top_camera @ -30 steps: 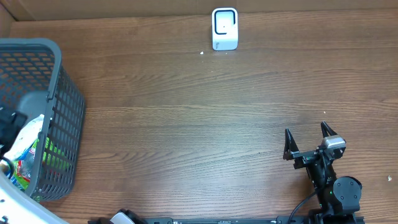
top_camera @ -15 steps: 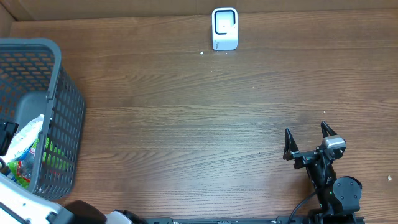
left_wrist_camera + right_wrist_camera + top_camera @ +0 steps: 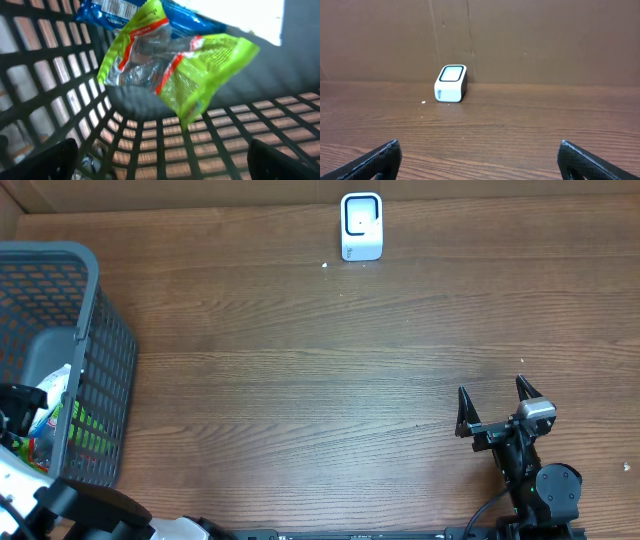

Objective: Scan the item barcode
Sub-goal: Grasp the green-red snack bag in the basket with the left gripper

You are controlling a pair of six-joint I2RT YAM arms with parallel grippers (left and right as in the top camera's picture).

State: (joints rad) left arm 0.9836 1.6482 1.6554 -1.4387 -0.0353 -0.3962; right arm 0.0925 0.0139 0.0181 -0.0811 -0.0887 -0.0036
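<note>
A lime-green snack packet (image 3: 175,65) with red trim lies tilted inside the grey mesh basket (image 3: 45,75). Behind it is a blue packet (image 3: 115,10) showing a barcode. My left gripper (image 3: 160,157) is inside the basket just short of the green packet, open, with nothing between its black fingers (image 3: 55,160). From overhead the packets (image 3: 58,408) show in the basket (image 3: 110,350) at the left edge. The white barcode scanner (image 3: 361,225) stands at the table's far middle. My right gripper (image 3: 494,402) rests open near the front right and faces the scanner (image 3: 451,83).
A brown cardboard wall (image 3: 530,40) backs the table behind the scanner. Wood tabletop (image 3: 320,380) stretches between the basket and the right arm. The left arm's white link (image 3: 20,485) crosses the basket's near corner.
My left arm has shifted inside the basket, toward its near corner, and more of the arm now shows at the lower left. The right arm has not moved.
</note>
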